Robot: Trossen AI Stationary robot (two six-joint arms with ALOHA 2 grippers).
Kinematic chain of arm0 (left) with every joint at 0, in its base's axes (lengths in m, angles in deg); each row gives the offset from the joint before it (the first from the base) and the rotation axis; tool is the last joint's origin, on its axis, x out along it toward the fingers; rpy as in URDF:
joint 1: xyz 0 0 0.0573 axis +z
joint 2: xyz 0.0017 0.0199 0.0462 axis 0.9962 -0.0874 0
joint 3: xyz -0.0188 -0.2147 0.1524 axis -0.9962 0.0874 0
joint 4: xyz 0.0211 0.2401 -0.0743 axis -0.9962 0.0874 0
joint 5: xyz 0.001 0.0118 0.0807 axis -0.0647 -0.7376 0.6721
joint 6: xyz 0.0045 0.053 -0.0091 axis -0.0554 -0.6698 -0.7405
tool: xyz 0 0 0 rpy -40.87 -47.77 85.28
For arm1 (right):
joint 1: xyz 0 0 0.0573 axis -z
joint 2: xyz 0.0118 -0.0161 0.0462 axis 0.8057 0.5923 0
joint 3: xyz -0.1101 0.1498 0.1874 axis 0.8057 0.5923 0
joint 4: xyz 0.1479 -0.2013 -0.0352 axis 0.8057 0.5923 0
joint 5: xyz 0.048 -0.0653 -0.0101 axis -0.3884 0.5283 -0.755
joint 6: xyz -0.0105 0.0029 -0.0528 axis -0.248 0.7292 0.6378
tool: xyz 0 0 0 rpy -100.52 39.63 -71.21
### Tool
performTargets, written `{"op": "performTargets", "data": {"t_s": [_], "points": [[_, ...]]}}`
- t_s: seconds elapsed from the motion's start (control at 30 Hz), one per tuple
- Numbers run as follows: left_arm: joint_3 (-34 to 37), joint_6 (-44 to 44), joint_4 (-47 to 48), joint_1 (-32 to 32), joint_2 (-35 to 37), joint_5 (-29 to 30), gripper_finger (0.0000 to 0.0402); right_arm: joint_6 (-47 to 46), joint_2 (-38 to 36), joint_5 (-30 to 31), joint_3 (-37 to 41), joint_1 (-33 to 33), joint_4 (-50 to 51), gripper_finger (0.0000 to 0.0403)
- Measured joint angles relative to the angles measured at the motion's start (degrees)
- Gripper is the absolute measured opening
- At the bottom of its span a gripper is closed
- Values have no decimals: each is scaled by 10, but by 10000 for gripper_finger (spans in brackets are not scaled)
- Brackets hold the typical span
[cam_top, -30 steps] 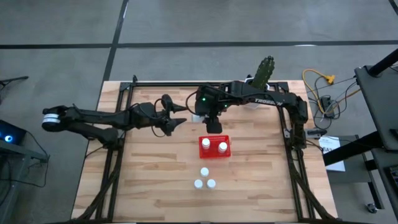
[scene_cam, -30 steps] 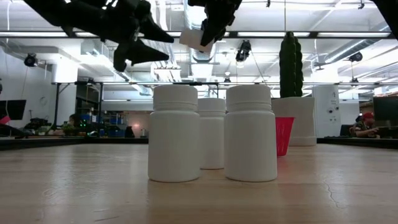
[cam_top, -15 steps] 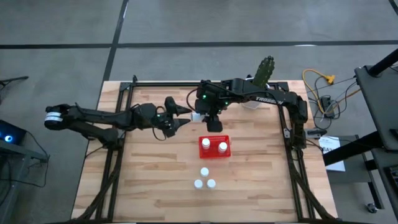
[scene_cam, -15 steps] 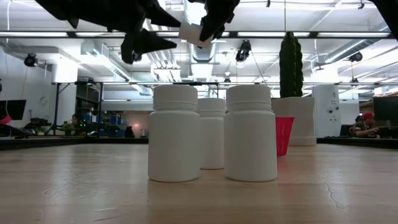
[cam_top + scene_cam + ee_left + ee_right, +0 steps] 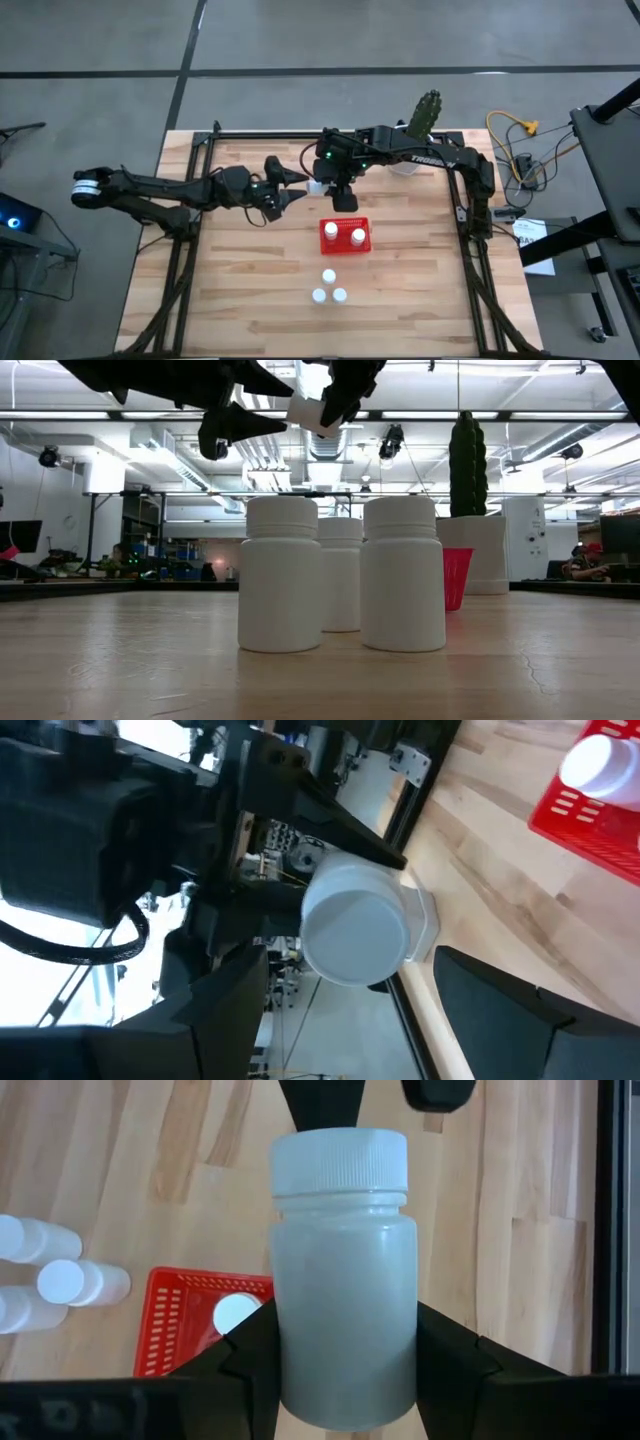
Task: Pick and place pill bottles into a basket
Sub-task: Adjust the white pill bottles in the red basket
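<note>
The right end effector is raised above the desk, just behind the red basket, and is pinching 1 pill bottle by its body. In the right wrist view, 1 dark finger presses each side of the bottle, and the ribbed white cap extends past the fingertips. In the low view the held bottle is tilted and hangs high above the desk surface.

The left end effector is also raised, directly beside the held bottle, with its fingers spread apart. In the left wrist view the cap of the held bottle faces the camera and lies in the gap between the 2 spread fingers. Contact between these fingers and the bottle cannot be determined.

The basket rests near the centre of the desk and contains 2 pill bottles, standing upright side by side, with white caps visible from above. A further 3 pill bottles stand upright in a tight cluster on the bare desk, in front of the basket and apart from it. In the low view this cluster fills the foreground, and the basket is partly visible behind it.

A cactus in a white pot stands at the rear edge of the desk, behind the right arm.
</note>
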Motion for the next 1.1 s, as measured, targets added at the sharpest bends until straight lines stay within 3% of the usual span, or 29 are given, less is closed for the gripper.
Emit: {"op": "performTargets", "data": {"t_s": [0.53,0.8,1.1], "points": [[-2,-1,-17,0,-28,-24,268,5,0,-26,0,0,-7,158],[-48,-2,-17,0,-86,11,268,5,0,-26,1,0,-9,158],[-57,-1,-17,-10,-85,12,267,6,0,-26,1,0,1,158]]}}
